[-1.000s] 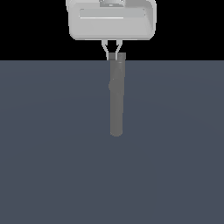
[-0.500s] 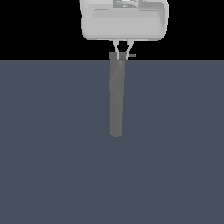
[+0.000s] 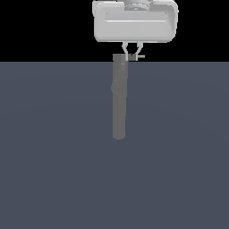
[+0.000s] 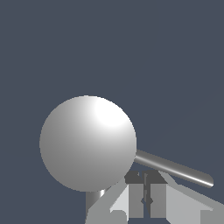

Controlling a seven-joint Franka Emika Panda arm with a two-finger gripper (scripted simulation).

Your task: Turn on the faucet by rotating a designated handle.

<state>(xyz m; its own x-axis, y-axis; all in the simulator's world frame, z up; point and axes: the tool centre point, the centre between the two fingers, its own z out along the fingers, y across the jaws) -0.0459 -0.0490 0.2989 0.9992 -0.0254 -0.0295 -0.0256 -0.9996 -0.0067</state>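
The faucet (image 3: 119, 98) is a long dull-grey tube standing up from the floor, its squarish end under the gripper and its rounded end at the bottom. In the wrist view the faucet (image 4: 87, 142) shows as a large grey ball. The handle (image 3: 140, 57) is a short thin silver rod sticking out of the squarish end toward the exterior view's right. It also shows in the wrist view (image 4: 175, 169). My pale boxy gripper (image 3: 133, 55) hangs over the squarish end with its fingers drawn together, tips at the handle's root. In the wrist view the gripper (image 4: 143, 186) sits beside the rod, with nothing between the fingers.
A flat dark blue-grey floor (image 3: 179, 156) stretches all around the faucet. Behind it is plain black background. No other objects show.
My gripper has moved toward the exterior view's right. The handle now sticks out farther on that side of the faucet's squarish end. The tube has not moved.
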